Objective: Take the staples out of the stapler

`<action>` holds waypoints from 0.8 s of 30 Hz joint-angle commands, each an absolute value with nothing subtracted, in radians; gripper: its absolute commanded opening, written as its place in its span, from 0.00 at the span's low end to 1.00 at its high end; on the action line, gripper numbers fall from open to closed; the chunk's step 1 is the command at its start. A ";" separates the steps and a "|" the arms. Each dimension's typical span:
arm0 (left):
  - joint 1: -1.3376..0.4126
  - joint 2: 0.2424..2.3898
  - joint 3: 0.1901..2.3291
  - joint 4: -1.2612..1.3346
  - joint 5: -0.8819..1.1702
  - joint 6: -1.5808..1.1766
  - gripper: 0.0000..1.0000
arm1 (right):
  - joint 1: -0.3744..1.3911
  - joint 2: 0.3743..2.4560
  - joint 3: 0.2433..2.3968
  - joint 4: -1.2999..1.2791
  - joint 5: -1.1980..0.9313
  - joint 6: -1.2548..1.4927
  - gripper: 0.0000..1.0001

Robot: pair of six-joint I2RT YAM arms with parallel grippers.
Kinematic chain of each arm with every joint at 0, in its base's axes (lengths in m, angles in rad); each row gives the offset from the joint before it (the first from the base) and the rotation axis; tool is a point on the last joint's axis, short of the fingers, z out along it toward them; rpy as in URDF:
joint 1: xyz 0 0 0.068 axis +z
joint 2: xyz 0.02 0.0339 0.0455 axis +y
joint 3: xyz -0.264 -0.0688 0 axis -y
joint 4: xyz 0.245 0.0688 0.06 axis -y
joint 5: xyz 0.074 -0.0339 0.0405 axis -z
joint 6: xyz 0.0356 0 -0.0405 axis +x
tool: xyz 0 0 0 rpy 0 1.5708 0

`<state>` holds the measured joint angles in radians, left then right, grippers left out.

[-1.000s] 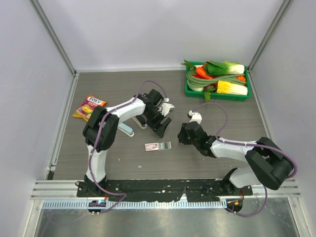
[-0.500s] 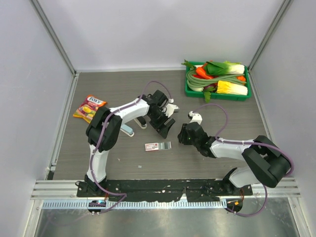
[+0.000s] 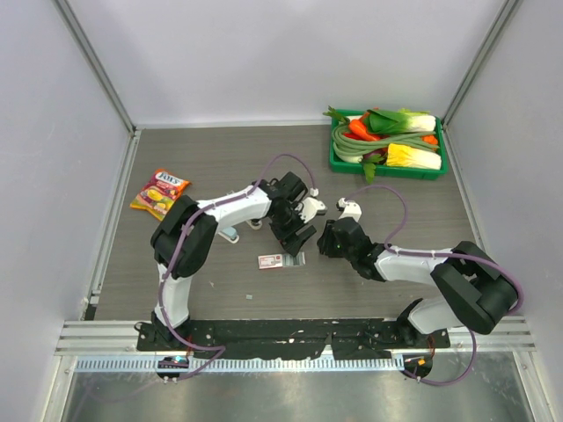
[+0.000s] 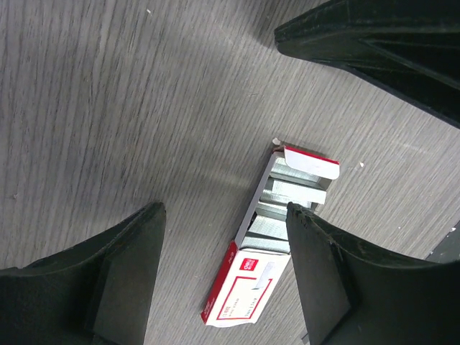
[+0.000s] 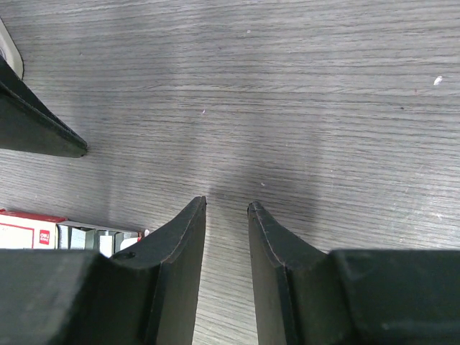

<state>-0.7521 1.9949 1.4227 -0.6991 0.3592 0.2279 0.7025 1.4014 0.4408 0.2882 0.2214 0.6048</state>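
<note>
Stapler (image 3: 229,235) is lying on the table (image 3: 211,158) beside the left arm, off to the left of both grippers. It is showing only two ends, one pale blue and one dark with a white rim, and whether it is open cannot be told. The left gripper (image 4: 224,207) is hovering over the red-and-white box (image 4: 241,291), jaws wide apart and empty, probably lining up on the silvery staple strips (image 4: 287,205) inside. The right gripper (image 5: 226,203) is hanging nearby, jaws narrowly parted and holding nothing.

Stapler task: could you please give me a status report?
Left gripper open above staple box. Right gripper ajar, empty. Stapler ungripped, partly under left arm.
</note>
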 commanded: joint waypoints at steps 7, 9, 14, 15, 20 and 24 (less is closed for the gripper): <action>-0.795 1.994 1.371 -0.667 0.255 0.235 0.72 | 0.698 1.378 0.423 0.318 0.235 0.615 0.36; -0.802 1.993 1.362 -0.655 0.221 0.233 0.72 | 0.698 1.373 0.422 0.319 0.236 0.615 0.36; -0.821 1.985 1.342 -0.637 0.153 0.224 0.72 | 0.698 1.361 0.419 0.319 0.239 0.621 0.36; -0.819 1.983 1.341 -0.637 0.153 0.222 0.72 | 0.698 1.358 0.417 0.319 0.241 0.621 0.36; -0.824 1.973 1.345 -0.629 0.127 0.206 0.72 | 0.696 1.328 0.417 0.307 0.245 0.623 0.36; -0.824 1.939 1.371 -0.653 0.175 0.193 0.72 | 0.695 1.304 0.429 0.287 0.252 0.620 0.36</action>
